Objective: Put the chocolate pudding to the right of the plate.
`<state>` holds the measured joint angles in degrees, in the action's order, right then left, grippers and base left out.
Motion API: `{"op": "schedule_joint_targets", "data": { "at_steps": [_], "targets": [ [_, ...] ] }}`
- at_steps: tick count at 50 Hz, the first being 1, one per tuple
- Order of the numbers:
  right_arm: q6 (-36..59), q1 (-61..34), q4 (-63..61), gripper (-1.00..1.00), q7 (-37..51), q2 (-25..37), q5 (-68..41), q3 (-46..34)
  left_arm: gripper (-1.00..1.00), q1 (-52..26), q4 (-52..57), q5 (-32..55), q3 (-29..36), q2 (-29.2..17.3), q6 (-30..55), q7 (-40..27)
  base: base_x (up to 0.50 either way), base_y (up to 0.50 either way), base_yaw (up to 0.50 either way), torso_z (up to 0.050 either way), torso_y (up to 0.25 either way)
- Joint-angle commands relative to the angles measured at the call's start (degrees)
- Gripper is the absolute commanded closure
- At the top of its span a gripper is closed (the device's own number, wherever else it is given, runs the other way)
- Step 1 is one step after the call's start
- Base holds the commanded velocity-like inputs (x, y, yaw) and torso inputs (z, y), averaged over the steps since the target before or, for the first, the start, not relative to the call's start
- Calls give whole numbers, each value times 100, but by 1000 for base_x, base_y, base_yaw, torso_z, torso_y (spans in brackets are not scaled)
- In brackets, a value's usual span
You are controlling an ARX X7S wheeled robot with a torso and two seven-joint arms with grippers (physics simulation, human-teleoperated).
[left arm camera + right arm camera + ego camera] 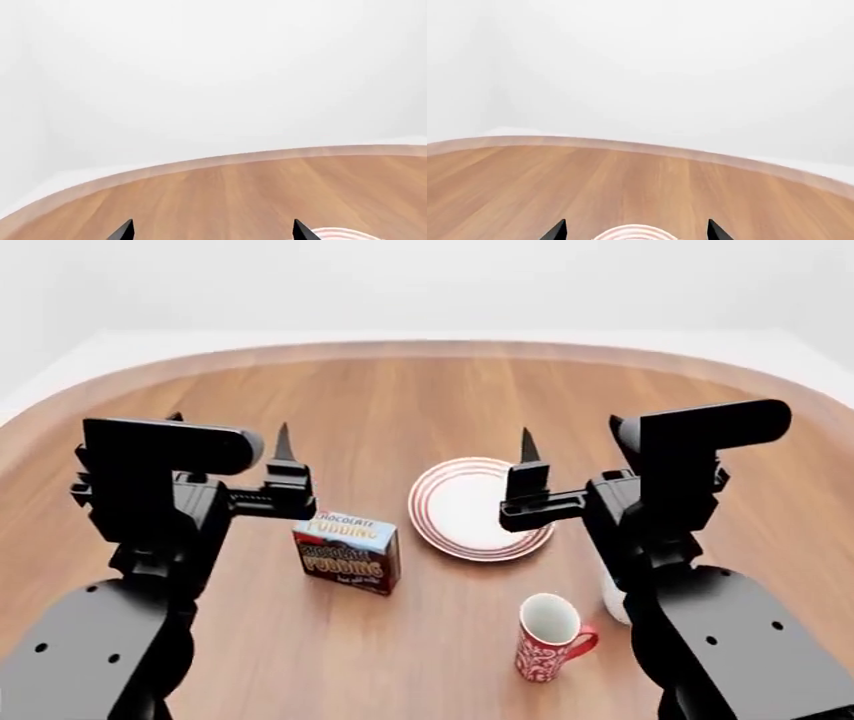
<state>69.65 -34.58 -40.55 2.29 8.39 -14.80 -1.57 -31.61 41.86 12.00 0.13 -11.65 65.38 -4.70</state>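
The chocolate pudding box [346, 554] stands on the wooden table, just left of the plate [470, 508], a round white plate with red rings. My left gripper [283, 455] hovers above and behind the box, open and empty; its tips show in the left wrist view [212, 231]. My right gripper [526, 458] hovers over the plate's right part, open and empty. The right wrist view shows its tips [636, 231] with the plate's rim [635, 232] between them. The plate's edge also shows in the left wrist view [343, 234].
A red patterned mug [550, 638] stands near the front, right of the box. A white mug [614, 602] is mostly hidden behind my right arm. The round table's far edge [400, 346] curves across the back, with white floor beyond.
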Motion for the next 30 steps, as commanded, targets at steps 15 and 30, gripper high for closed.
{"op": "schedule_joint_targets", "data": {
  "at_steps": [15,30],
  "targets": [
    [-165,39,138,-100,110,153,31,-263,-100,-18,7,63,-99,-99,-5,-49,500,31,0,0,1],
    [5,-74,143,-100,107,122,-121,-158,-100,-26,37,122,-117,-138,30,-65,500,18,0,0,1]
  ]
}}
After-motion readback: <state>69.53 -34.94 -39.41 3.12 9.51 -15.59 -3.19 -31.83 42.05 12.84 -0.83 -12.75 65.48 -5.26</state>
